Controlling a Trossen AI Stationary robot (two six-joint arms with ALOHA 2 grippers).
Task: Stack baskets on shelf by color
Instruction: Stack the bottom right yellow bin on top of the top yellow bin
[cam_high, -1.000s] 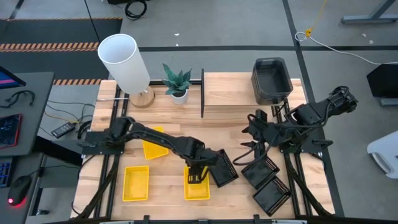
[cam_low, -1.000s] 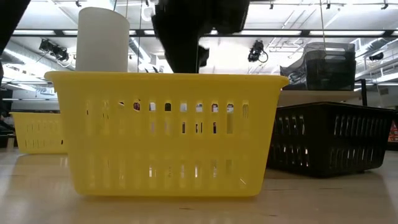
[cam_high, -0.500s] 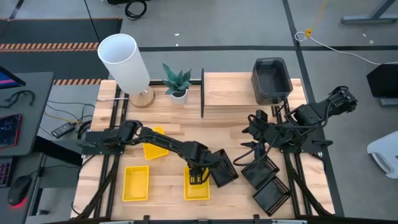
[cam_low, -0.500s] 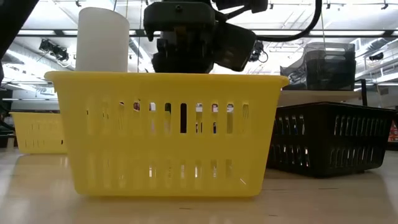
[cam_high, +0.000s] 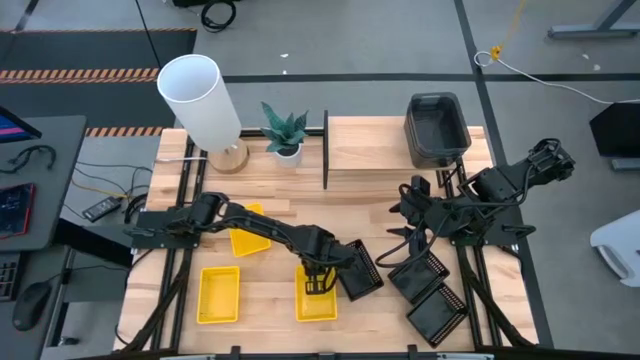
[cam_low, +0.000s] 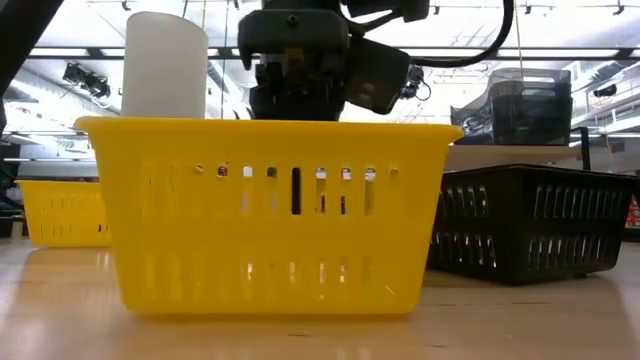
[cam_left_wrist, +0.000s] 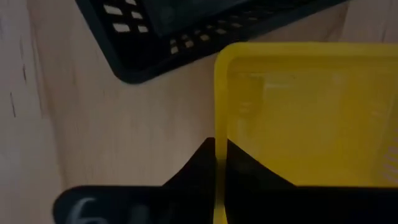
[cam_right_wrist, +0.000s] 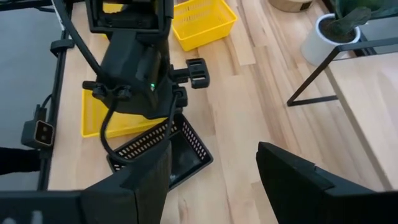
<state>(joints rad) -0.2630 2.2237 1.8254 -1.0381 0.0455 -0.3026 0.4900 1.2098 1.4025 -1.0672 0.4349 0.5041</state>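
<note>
now that the left end effector (cam_high: 318, 287) has been closed on the yellow basket (cam_high: 316, 297) wall at the table's (cam_high: 270, 290) 6 o'clock edge, lifting toward the shelf (cam_high: 370, 145) is judged possible; the right end effector (cam_high: 412, 232) is held open.

High view straight down; low view level, close in front of yellow basket (cam_low: 268, 215)

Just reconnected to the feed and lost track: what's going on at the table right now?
The left pincer has shut on the wall of a yellow basket at the table's front edge, beside a black mesh basket. The right pincer hangs open over the right side. Only one dark grey basket sits on the shelf so far.
</note>
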